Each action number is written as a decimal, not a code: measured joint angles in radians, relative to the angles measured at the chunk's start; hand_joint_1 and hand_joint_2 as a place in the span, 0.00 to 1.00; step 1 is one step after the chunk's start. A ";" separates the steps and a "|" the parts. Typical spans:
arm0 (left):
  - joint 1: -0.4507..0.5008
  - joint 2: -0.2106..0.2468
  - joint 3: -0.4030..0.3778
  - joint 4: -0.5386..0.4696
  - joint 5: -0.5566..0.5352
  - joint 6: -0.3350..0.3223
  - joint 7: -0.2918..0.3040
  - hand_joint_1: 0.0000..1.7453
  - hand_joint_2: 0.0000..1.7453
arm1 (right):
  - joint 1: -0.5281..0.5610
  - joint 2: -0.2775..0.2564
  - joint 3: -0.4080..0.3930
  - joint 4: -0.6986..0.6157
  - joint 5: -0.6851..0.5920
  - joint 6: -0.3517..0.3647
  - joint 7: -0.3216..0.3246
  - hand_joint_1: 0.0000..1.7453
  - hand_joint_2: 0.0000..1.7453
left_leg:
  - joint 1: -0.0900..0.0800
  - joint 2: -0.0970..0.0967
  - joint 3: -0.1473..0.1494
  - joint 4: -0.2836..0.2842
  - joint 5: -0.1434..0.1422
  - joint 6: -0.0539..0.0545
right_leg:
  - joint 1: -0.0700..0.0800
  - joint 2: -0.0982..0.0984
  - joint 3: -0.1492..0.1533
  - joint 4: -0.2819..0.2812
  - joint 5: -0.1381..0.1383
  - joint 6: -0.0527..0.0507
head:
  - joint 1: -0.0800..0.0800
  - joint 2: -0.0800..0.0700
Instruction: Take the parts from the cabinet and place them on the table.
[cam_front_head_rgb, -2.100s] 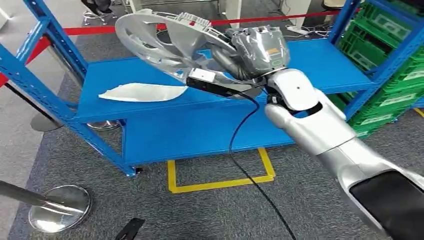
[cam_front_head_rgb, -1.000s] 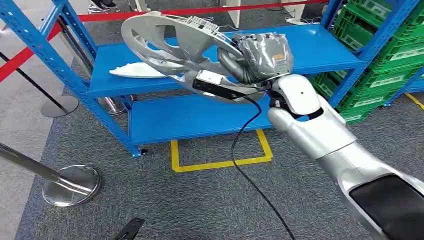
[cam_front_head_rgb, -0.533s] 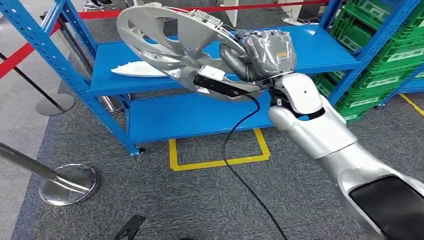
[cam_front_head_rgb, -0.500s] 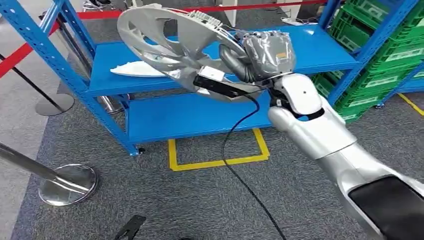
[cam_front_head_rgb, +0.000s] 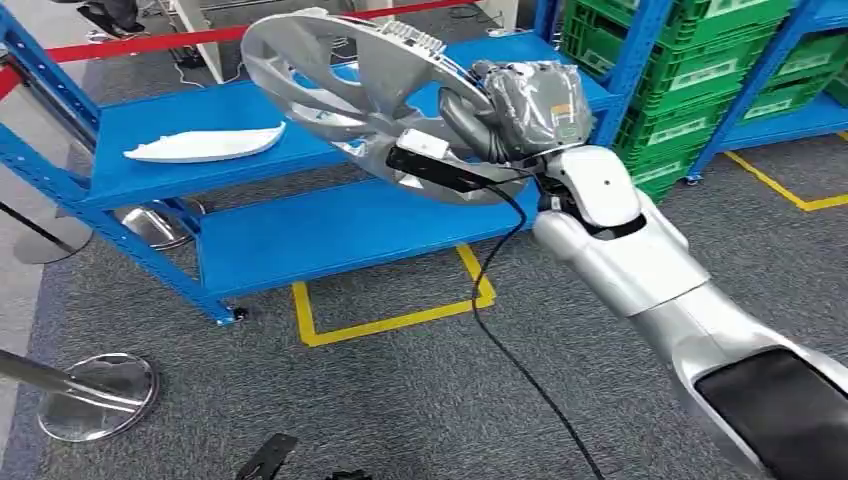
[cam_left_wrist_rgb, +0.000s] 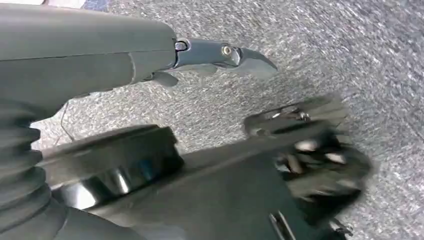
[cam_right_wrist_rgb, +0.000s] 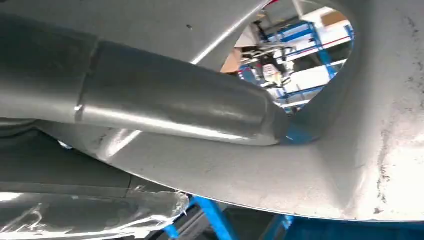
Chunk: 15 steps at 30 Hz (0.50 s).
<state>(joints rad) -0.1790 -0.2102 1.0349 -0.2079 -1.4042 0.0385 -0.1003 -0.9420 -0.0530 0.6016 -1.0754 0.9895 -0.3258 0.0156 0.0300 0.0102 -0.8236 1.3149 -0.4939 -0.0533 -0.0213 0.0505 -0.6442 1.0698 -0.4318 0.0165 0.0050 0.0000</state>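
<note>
Wheel cover (cam_front_head_rgb: 350, 85), silver, spoked, is off the cabinet (cam_front_head_rgb: 330, 240) and up in the air in front of its upper shelf, tilted, carried by the right hand (cam_front_head_rgb: 520, 110). Right hand is clamped on it: the right wrist view has the thumb (cam_right_wrist_rgb: 170, 105) pressed across a spoke by a cutout, cover (cam_right_wrist_rgb: 360, 150) wrapping round it. Left hand (cam_left_wrist_rgb: 220, 52) hangs low over the carpet, one finger tip visible, nothing seen in it; can't tell if it's open or closed. White curved part (cam_front_head_rgb: 200, 145) lies near the left end of the upper shelf, not yet fetched. Handling guess: thin moulded shell, light, fairly stiff but will flex at the rim, smooth finish so slippery; big disc held off-centre means it wants to swing. Spoke-at-cutout grip looks like the right place, fingers through the hole beat pinching the rim. Black cable (cam_front_head_rgb: 500, 330) trails from the wrist to the floor. No bench in sight.
</note>
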 joint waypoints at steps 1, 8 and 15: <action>0.000 0.000 0.000 0.000 0.000 0.000 0.000 0.00 1.00 | 0.001 0.000 0.000 0.000 0.000 0.000 0.000 1.00 0.00 | -0.005 -0.002 0.007 0.005 0.003 0.008 | 0.003 0.013 -0.004 0.000 0.003 0.000 | 0.002 0.000; -0.002 0.000 -0.001 0.000 0.000 0.000 0.000 0.00 1.00 | -0.004 0.002 -0.001 0.000 -0.004 0.001 0.000 1.00 0.00 | -0.020 -0.099 0.183 -0.282 0.081 0.051 | -0.008 0.090 -0.025 -0.010 0.024 0.030 | -0.006 0.000; 0.005 0.000 0.000 0.000 0.002 -0.001 0.000 0.00 1.00 | -0.003 0.000 -0.001 0.000 -0.009 0.002 -0.002 1.00 0.00 | -0.018 0.004 0.193 -0.311 0.096 0.059 | 0.002 -0.044 -0.156 0.254 -0.111 0.060 | 0.008 0.000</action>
<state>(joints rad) -0.1742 -0.2098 1.0346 -0.2079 -1.4023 0.0378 -0.1003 -0.9453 -0.0534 0.6008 -1.0754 0.9808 -0.3243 0.0133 0.0125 0.0139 -0.6311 1.0043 -0.3981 0.0058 -0.0190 0.0060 -0.8000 1.3239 -0.5430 0.0761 0.0126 0.0000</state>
